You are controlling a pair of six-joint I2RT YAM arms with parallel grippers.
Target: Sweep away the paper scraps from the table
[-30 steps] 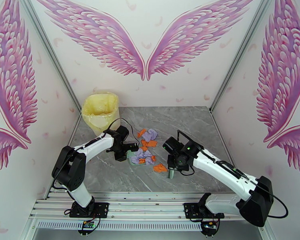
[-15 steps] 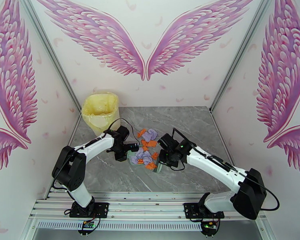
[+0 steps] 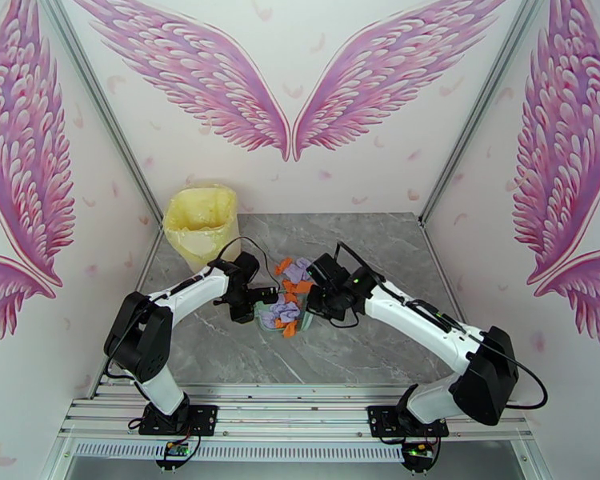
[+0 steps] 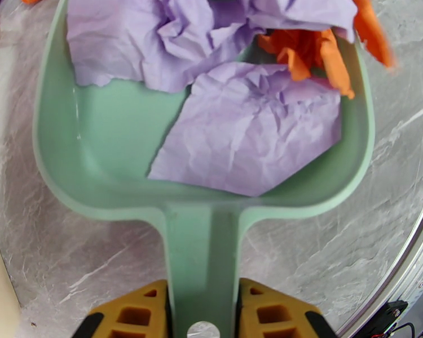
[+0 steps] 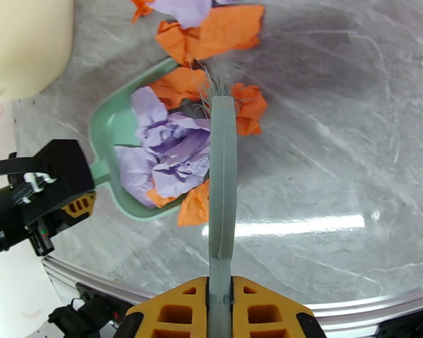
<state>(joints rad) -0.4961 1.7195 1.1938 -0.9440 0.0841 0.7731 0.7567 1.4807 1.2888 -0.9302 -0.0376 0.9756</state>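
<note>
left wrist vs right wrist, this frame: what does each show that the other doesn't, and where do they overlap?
Left wrist, not right: both left fingers square on, pinching the dustpan handle from either side.
Right wrist, not left: the brush clamped in the right fingers, bristles among the paper scraps at the pan's mouth, plus the left arm's black wrist housing.
Both: green pan loaded with lavender and orange paper, grey marble table underneath.

The dustpan [image 5: 107,128] and paper scraps [image 5: 172,153] crowd ahead-left of my right fingers [image 5: 158,318]; bare surface [image 5: 335,136] to their right lies open.
</note>
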